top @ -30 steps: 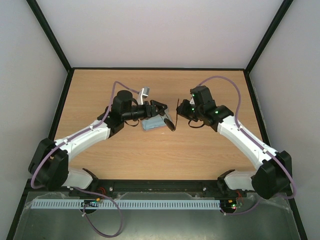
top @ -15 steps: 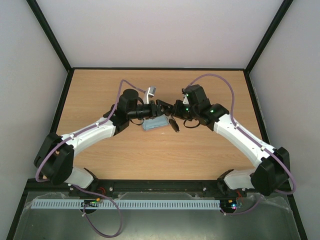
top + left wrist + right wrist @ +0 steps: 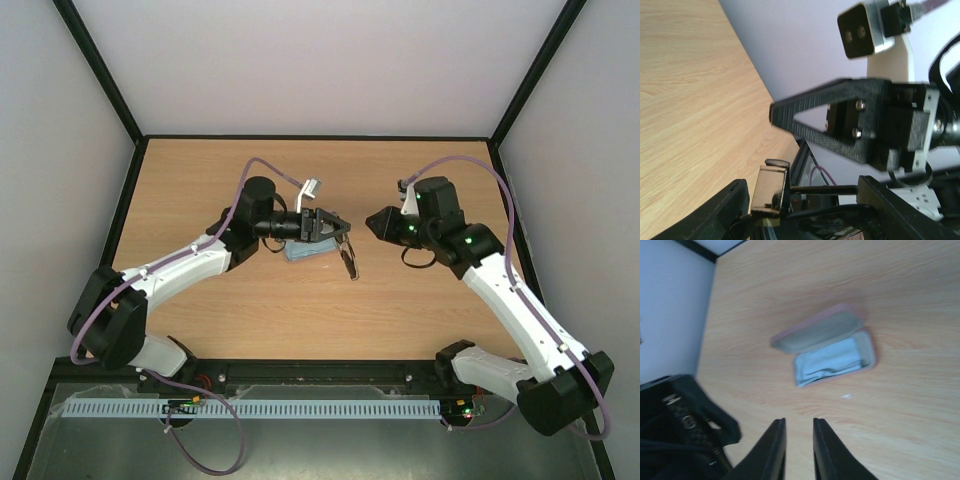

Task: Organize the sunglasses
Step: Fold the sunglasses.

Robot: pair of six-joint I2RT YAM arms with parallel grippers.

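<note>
Left gripper [image 3: 338,227] clamped the sunglasses [image 3: 347,258], which hung above the surface [image 3: 420,300] beside the open case [image 3: 827,344]. Right gripper [image 3: 797,447] stood apart, nearly together, empty. Lowering them level into the case seemed advisable.

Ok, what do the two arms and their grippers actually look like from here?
Both match: white link shells with black joint housings and black bases. A purple cable loops along the left arm and the right arm. Small green lights glow on the right arm's wrist. The left gripper and right gripper are black; the wrist views show triangular, textured black fingers and a white camera mount.
</note>
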